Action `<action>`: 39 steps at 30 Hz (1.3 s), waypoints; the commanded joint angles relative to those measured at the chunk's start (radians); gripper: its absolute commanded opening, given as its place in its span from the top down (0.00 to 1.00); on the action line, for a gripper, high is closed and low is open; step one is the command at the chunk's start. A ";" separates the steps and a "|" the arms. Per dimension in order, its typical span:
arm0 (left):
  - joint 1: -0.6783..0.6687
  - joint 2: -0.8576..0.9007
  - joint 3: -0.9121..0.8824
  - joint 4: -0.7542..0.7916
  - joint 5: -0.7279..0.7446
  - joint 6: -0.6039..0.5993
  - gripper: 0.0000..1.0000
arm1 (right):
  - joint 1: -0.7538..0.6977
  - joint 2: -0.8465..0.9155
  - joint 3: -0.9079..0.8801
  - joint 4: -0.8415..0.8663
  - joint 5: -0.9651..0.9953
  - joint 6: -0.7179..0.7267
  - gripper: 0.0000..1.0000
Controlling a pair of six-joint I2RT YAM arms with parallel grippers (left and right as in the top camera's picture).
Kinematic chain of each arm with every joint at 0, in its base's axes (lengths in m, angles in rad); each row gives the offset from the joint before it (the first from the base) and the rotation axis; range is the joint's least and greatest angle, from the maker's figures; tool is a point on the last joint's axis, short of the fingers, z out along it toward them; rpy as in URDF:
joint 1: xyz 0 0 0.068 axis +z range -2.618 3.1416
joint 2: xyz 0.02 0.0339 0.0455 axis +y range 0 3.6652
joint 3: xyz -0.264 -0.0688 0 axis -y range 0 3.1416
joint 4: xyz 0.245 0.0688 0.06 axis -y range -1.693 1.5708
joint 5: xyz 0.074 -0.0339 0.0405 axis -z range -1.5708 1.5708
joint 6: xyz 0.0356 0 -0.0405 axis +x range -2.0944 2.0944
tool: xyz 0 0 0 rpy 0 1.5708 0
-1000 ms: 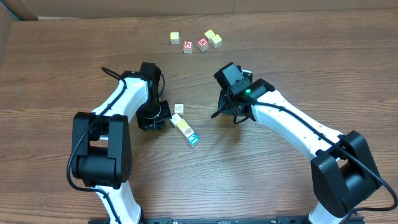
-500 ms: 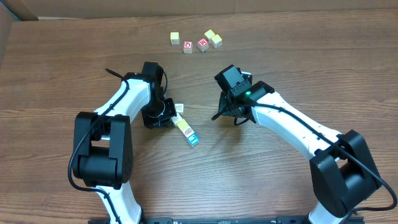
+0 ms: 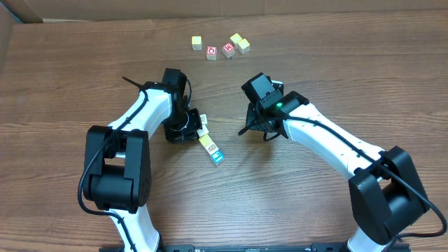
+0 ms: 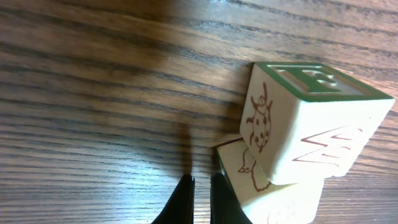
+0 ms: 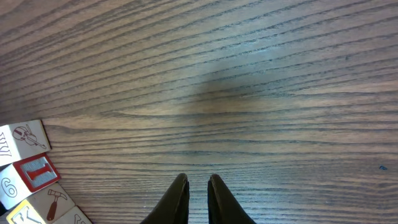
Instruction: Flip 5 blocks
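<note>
Five blocks lie mid-table: three cream ones [image 3: 203, 122], a yellow-faced one [image 3: 206, 143] and a blue-faced one [image 3: 217, 157]. My left gripper [image 3: 192, 129] is shut and empty, low at a cream block's left side. In the left wrist view a block with a green letter face [image 4: 311, 118] leans on a second cream block [image 4: 267, 193]. The left gripper [image 4: 202, 186] has one fingertip [image 4: 222, 198] against that second block. More blocks [image 3: 197, 43] [image 3: 241, 43] lie at the far edge. My right gripper [image 3: 253, 126] [image 5: 198, 183] is slightly open over bare wood.
Two red-faced cubes [image 3: 211, 52] [image 3: 228, 50] sit among the far blocks. The right wrist view catches the mid-table row at its lower left, with a red-sided cube [image 5: 37, 172] between cream ones [image 5: 22, 140]. A cardboard wall [image 3: 21, 10] rises at the far left.
My left gripper has slid right and a little farther away, up against the nearest cream block. The right arm has stayed put.
</note>
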 commanded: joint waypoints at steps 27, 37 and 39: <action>0.005 -0.006 0.266 -0.076 -0.214 0.050 0.96 | -0.003 0.003 -0.006 0.024 -0.019 -0.005 0.61; -0.064 -0.006 0.225 0.098 -0.214 0.068 0.96 | -0.002 0.003 -0.010 -0.006 -0.121 -0.004 0.87; -0.076 -0.006 0.224 0.108 -0.219 0.076 0.96 | -0.002 0.003 -0.010 -0.047 -0.173 0.011 0.96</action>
